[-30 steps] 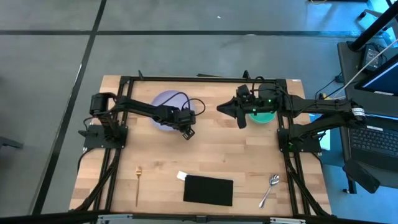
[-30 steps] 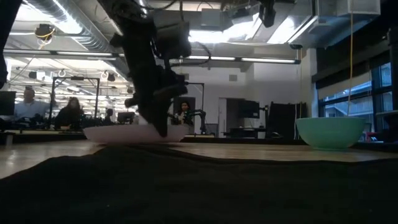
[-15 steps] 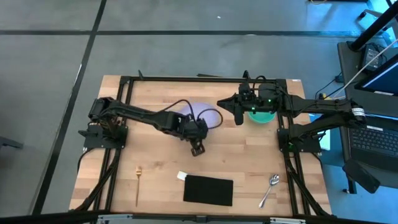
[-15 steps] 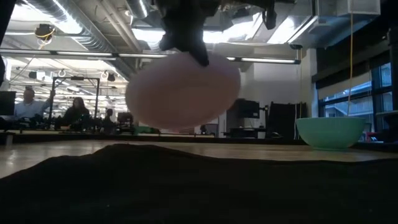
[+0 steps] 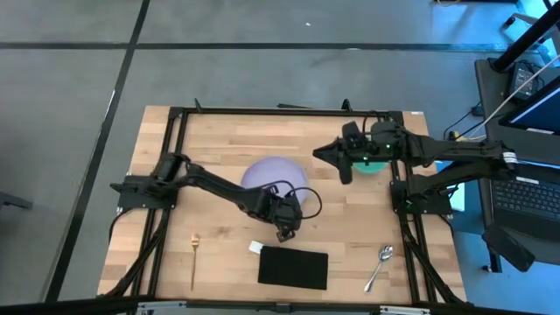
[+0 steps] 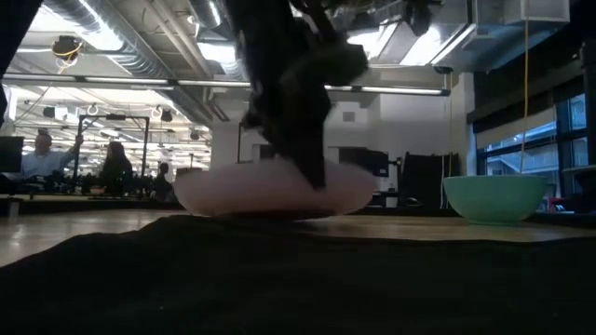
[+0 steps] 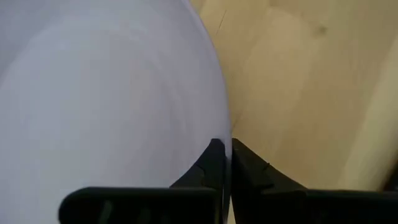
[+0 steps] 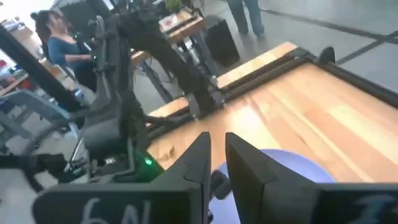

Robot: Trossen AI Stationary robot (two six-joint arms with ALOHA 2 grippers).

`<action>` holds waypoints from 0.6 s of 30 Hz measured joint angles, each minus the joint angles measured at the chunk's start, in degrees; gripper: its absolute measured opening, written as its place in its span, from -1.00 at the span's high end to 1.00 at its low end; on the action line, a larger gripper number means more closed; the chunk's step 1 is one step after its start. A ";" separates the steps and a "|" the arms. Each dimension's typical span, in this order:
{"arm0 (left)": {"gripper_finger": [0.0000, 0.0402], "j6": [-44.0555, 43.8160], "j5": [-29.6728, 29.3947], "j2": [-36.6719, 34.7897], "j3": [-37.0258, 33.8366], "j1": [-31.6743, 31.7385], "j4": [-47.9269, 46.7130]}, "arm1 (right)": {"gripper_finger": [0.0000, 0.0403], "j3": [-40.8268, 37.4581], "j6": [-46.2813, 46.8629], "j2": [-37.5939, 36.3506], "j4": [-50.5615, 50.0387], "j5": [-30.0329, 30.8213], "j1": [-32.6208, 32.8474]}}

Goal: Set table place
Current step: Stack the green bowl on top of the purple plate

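The pale lavender plate [image 5: 273, 175] is at the table's middle and fills the left half of the left wrist view [image 7: 106, 93]. In the low view the plate [image 6: 275, 191] sits low over the wood. My left gripper [image 5: 281, 205] [image 7: 227, 146] is shut on its near rim. My right gripper [image 5: 319, 154] [image 8: 217, 140] hovers slightly open beyond the plate's far right, touching nothing. The teal-green bowl [image 5: 376, 163] [image 6: 495, 197] stands on its base at the far right, partly under the right arm. The gold fork [image 5: 193, 260] lies near left and the silver spoon [image 5: 379, 266] near right. My left gripper pinches the plate's rim [image 7: 221, 127] on its near side between its two fingers, one on each face. The fingers [image 6: 312, 167] slant down from the near side. The plate is about level and low; whether its base touches the table I cannot tell.
A black mat [image 5: 293, 268] with a white tag [image 5: 255, 248] lies at the near edge, just in front of the left gripper, and fills the low view's foreground. Black frame rails [image 5: 289, 111] run along the far edge and both sides. People sit in the room beyond.
My left gripper has carried the plate from the far left toward the middle and the near edge. The plate rose and tipped steeply, showing its underside, then came back down to about level and low over the wood. My right gripper has drawn back slightly toward the right.
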 joint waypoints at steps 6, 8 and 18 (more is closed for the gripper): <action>0.81 -4.05 3.75 3.90 -0.02 0.05 5.69 | 0.74 0.00 -0.09 -3.63 -8.57 0.88 2.77; 0.71 -4.91 5.97 4.00 -0.02 0.09 7.88 | 0.74 0.00 -0.10 -4.57 -11.80 2.25 3.73; 0.24 -7.99 12.84 2.88 -0.08 1.81 17.00 | 0.74 0.00 1.63 -7.30 -29.85 5.24 5.94</action>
